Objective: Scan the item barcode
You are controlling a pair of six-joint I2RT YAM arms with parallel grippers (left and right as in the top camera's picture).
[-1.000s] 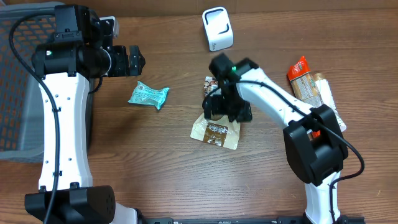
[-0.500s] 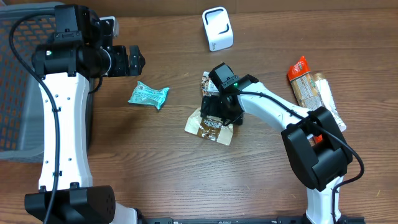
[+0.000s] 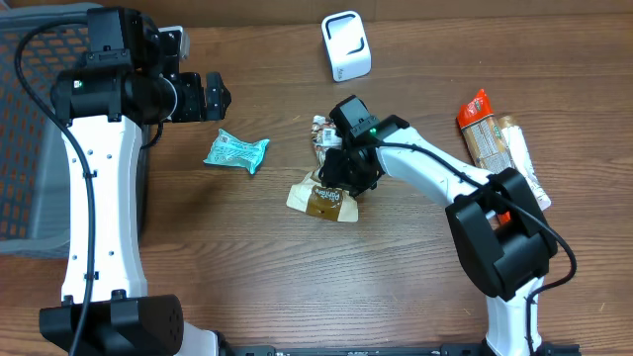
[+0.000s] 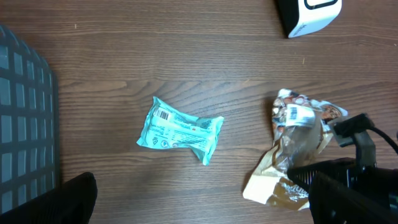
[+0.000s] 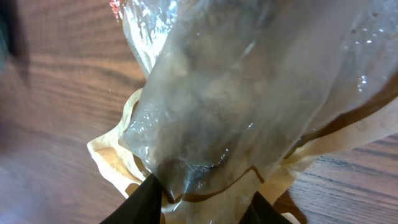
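On the far left, the grey basket [image 3: 25, 148] is sitting by the edge of the bench [image 3: 247, 287]. It is a wall on that side, so I am not planning any moves there. My left end effector [image 3: 216, 96] is hanging wide open with nothing in it, near the teal packet [image 3: 237, 151]. It is well apart from the action, so I am not worrying about a bump.

In the middle, the snack bag [image 3: 321, 198] is lying on the bench, and this is the thing I am trying to scan. My right end effector [image 5: 204, 200] is squeezing in on it, with its 2 fingers [image 5: 146, 198] pinching a bunch of the clear plastic. I think the grip is only on thin, slippery wrap. If I am lifting fast, the bag could slide out and drop. The brown end is hanging loose, so it could drag on the wood. The white barcode sticker [image 4: 297, 113] is sitting on crinkled plastic, so it could fold over and hide from the scanner.

The white scanner [image 3: 346, 44] is standing near the back edge, just past the bag. The wood between them is bare, so I am seeing a short, open path, but a big swing could knock the scanner over.

On the right, 2 more packets [image 3: 485, 129] are lying close to my right arm's elbow, so I am not swinging wide that way.
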